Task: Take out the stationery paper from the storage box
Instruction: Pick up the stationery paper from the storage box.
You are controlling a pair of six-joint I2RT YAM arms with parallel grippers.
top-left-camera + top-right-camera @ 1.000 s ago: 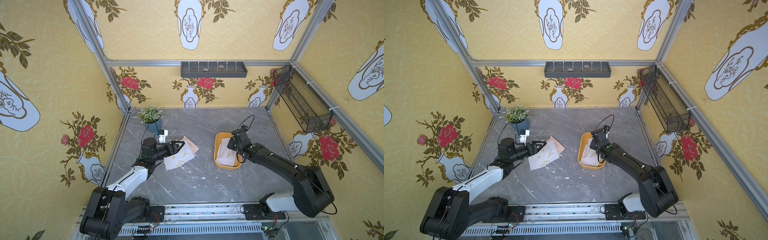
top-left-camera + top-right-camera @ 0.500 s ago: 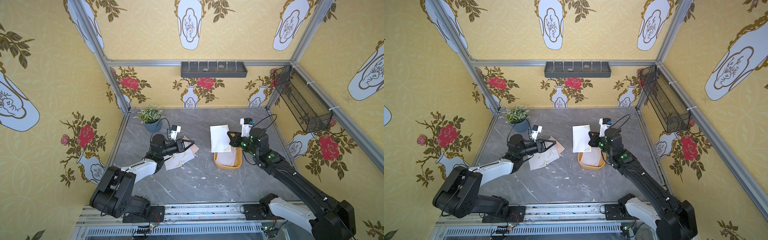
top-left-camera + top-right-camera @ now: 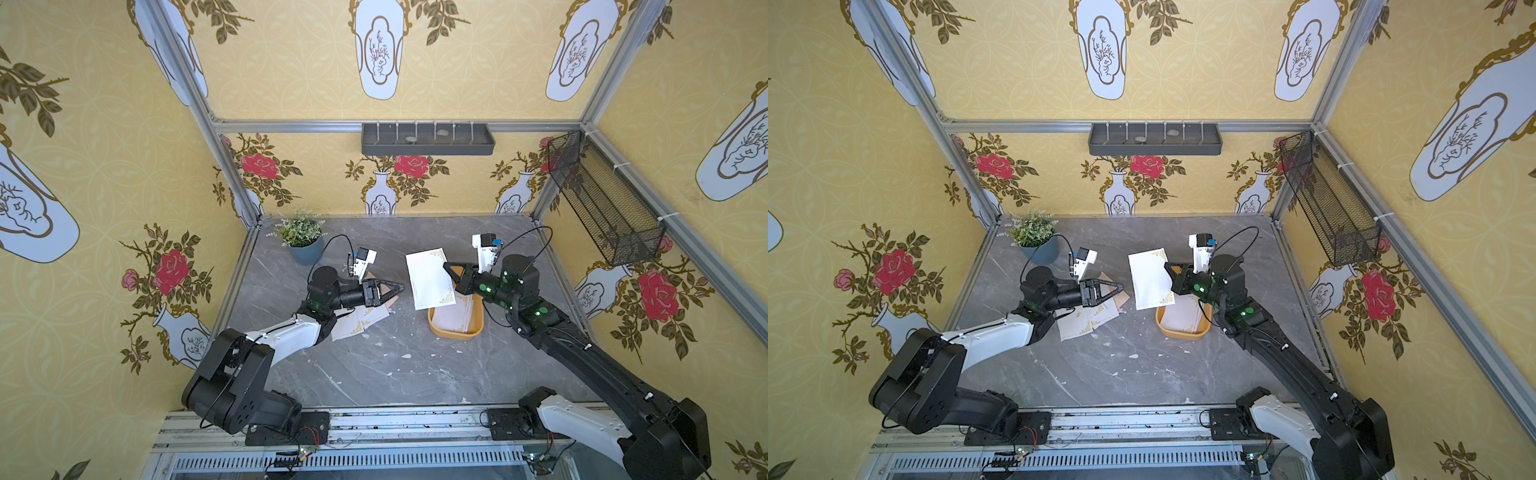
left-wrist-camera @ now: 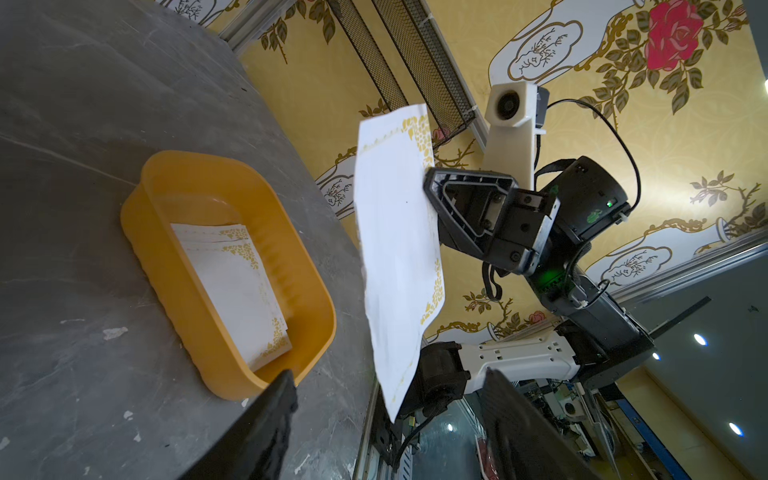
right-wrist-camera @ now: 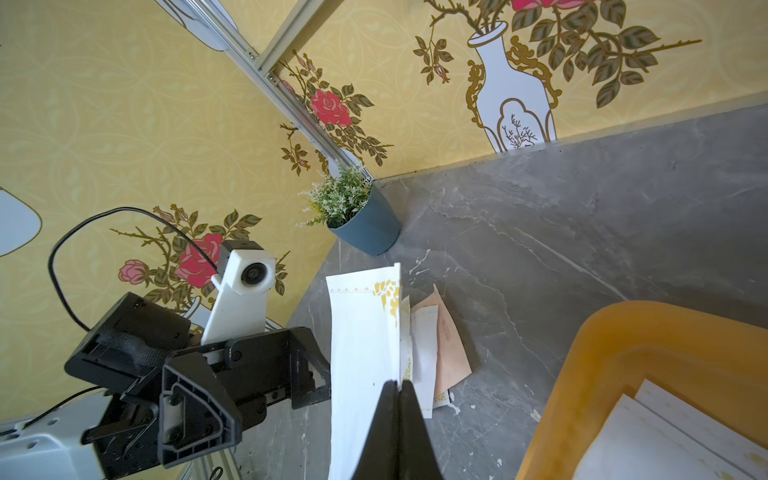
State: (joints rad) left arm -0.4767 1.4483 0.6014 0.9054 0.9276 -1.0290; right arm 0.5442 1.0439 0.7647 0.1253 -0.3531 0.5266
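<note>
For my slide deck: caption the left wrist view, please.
Right claw pinches a gold-cornered sheet, lifted clear of the yellow storage box that holds more sheets.

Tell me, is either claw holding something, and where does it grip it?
The right gripper pinches one sheet of stationery paper by a long edge, near a gold corner. The left gripper is open and empty.
</note>
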